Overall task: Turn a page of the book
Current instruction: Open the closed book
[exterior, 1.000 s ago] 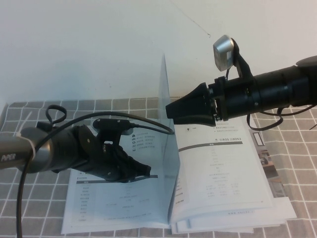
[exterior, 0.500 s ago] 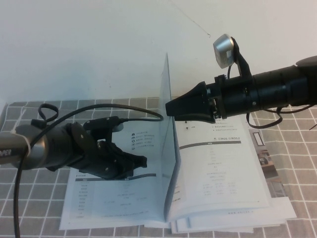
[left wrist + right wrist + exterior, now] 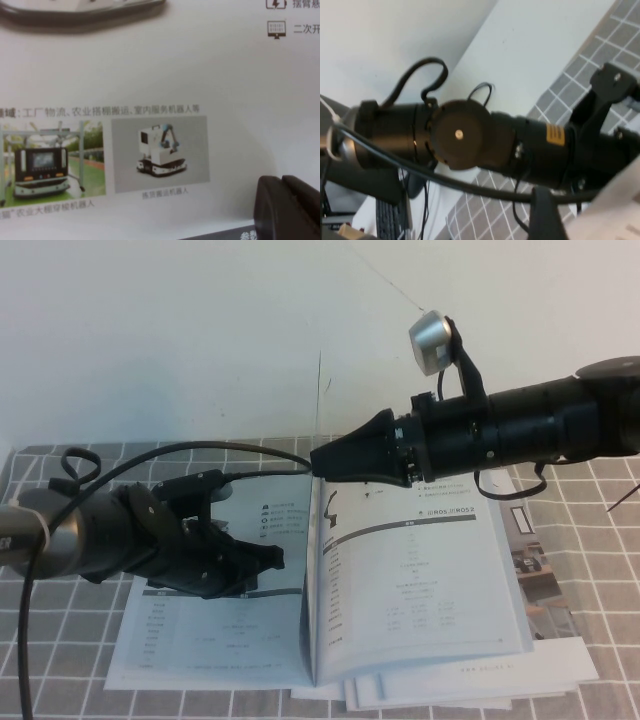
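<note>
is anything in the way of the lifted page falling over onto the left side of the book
Yes. The left gripper rests on the left-hand side of the book, right where the page, standing near upright at the spine with the right gripper at it, would land.

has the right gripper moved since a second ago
Yes. The right gripper, pinching the upright page, has shifted toward the robot's left over the book, judged against the checked tablecloth. The left gripper rests on the left-hand page.

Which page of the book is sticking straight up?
The page at the spine, pinched by the right gripper; other sheets lie flat. The left gripper rests on the book's left side.
</note>
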Robot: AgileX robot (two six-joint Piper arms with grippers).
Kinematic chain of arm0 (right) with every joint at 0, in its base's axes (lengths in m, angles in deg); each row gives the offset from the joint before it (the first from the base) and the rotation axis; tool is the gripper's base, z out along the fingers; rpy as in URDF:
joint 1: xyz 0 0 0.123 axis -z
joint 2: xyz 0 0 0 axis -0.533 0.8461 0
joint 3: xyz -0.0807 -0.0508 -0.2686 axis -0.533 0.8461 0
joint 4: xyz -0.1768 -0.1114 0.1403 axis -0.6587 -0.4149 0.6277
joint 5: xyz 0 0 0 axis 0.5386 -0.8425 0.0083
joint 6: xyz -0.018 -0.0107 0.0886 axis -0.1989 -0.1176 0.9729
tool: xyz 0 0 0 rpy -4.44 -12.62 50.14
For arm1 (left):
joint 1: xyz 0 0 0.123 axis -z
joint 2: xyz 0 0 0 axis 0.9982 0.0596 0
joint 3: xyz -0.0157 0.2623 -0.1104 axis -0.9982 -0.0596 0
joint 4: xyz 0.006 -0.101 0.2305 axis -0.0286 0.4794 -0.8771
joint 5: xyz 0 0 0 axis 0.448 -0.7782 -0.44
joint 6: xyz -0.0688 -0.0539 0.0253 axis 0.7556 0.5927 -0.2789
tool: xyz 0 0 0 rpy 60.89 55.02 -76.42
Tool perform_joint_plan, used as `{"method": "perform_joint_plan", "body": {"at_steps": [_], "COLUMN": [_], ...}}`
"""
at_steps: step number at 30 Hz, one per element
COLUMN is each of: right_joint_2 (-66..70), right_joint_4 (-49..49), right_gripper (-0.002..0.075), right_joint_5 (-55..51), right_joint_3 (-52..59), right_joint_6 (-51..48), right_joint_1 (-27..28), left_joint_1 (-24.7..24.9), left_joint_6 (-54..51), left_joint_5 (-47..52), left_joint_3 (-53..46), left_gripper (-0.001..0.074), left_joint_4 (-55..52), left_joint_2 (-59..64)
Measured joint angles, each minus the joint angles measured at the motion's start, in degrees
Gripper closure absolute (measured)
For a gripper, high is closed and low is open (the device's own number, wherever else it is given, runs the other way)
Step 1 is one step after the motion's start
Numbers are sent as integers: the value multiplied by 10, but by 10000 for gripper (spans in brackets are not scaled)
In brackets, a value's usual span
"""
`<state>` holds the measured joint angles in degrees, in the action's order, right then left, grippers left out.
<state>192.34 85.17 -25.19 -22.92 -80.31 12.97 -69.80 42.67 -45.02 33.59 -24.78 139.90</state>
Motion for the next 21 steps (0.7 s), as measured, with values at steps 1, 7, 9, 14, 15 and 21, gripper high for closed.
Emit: {"method": "perform_joint_plan", "body": {"at_steps": [1,7,9,14,15,21], "right_joint_2": [0,0,0,0,0,0], "right_joint_4": [7,32,33,35,35,37], "right_gripper": [335,335,335,336,336,337], "right_joint_5": [0,4,6,18,21,26], "right_joint_3": [0,0,0,0,0,0], "right_joint_6": [-3,-17,-18,-19,-19,-19], "right_joint_1": [0,0,0,0,0,0], "left_joint_1": [0,0,0,0,0,-4], "left_joint_6": [0,0,0,0,0,-5], "left_joint_5": [0,0,0,0,0,-3], "left_joint_3": [0,0,0,0,0,-1], "left_gripper": [739,739,739,739,739,739], "left_joint_4": [0,2,6,11,11,9], "left_joint_2": [0,0,0,0,-1,-17]}}
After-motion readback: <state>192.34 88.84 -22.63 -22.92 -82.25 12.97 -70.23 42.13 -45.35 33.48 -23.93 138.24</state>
